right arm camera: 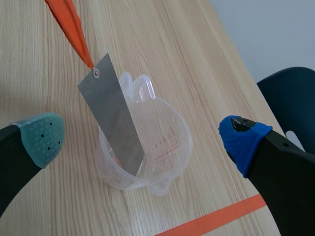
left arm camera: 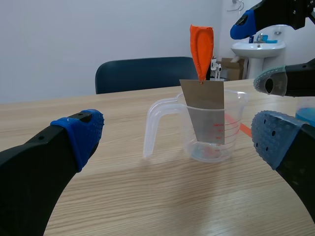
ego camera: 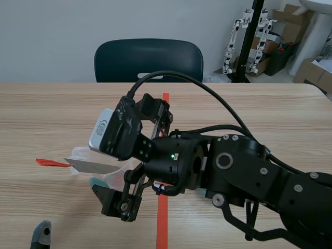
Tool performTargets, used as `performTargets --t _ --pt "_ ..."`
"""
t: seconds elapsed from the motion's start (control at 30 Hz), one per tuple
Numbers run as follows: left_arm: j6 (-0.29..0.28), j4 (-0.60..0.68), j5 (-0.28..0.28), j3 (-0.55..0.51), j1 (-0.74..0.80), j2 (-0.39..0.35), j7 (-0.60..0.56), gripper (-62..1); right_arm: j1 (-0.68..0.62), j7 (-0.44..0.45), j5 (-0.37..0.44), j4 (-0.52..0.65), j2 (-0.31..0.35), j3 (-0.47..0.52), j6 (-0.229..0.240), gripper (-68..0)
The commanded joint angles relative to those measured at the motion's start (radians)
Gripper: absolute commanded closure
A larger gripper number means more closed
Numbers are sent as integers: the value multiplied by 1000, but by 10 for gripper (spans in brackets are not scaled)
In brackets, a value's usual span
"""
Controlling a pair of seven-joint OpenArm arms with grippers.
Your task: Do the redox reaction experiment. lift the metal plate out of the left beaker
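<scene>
The plate (right arm camera: 112, 113) leans inside the beaker (right arm camera: 167, 147) on the table (right arm camera: 172, 49), below my right gripper (right arm camera: 142, 137) and ahead of my left gripper (left arm camera: 179, 139).

Right arm (ego camera: 259, 181): matte black, chunky rounded housings, round silver bolts (ego camera: 224, 161) set in the joints. Small green light (ego camera: 171, 155) at the wrist. Thick black cable (ego camera: 207, 91) loops above it. Silver-grey camera (ego camera: 104, 134) bound on with black tape, small printed marks on its face.
Right gripper (right arm camera: 141, 135): thick black fingers (right arm camera: 280, 167), dotted pads, one grey-green (right arm camera: 42, 135), one blue (right arm camera: 241, 140).
Left gripper (left arm camera: 178, 132): black fingers, both pads blue, one duller.
</scene>
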Motion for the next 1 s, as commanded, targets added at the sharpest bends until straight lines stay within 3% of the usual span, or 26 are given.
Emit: performTargets --t 0.0,0.3,0.5,0.67,0.97 --pt "0 21 -2 9 -10 4 -45 -623 29 12 3 10 -14 2 -7 -679" --pt "0 21 8 54 -51 4 -45 -623 29 -46 2 -13 -89 1 -6 -679" --pt "0 21 77 72 -51 4 -31 -623 29 -67 -4 -45 -134 1 -6 -679" --pt "0 19 72 72 -47 5 42 -623 29 -83 -4 -61 -154 1 -6 -679" --pt "0 14 51 72 -45 4 40 -623 29 -84 -20 -145 -199 1 2 -679"
